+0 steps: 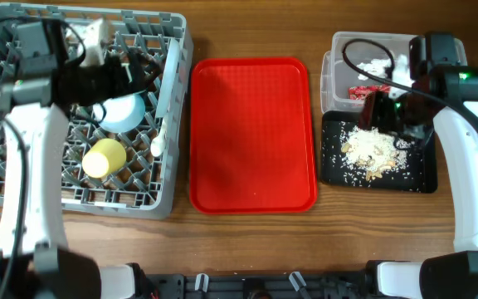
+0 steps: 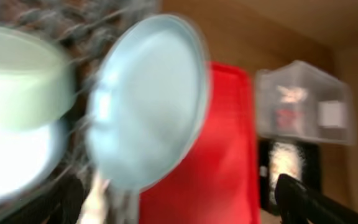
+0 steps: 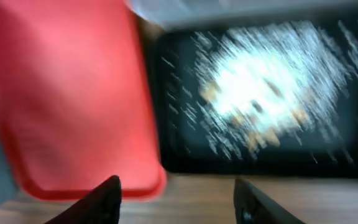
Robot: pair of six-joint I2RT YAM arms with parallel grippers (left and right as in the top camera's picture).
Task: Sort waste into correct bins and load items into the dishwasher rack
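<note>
- Right side first: my right gripper point(image 3: 176, 184) hangs with its fingers parted and nothing between them, over the wooden table point(image 3: 328, 199).
- Just past it, the red serving tray point(image 3: 67, 93) fills my 10 o'clock and the black tray point(image 3: 179, 144) sits at 1 o'clock. The two are close together but I can't tell if they touch.
- Inside that black tray the rice-like crumbs point(image 3: 260, 81) lie in a pale heap, with stray bits scattered around it.
- Over to my left gripper point(image 2: 173, 186): the view is badly blurred, but the fingers stand wide apart and grip nothing.
- Straight ahead of it, the pale-blue plate point(image 2: 148, 99) stands on edge in the dishwasher rack point(image 1: 73, 202).
- From overhead, the yellow cup point(image 1: 104, 158) sits in the rack's near half, with a pale bowl point(image 1: 124, 112) at its 12 o'clock and a white utensil point(image 1: 158, 143) at its 3 o'clock. I can't tell whether it is the fork or the spoon.
- Farthest out on the right, at 12 o'clock from the black tray, the clear tub point(image 1: 332, 66) holds the red wrapper point(image 1: 362, 93) and the white tissue point(image 1: 378, 65).
</note>
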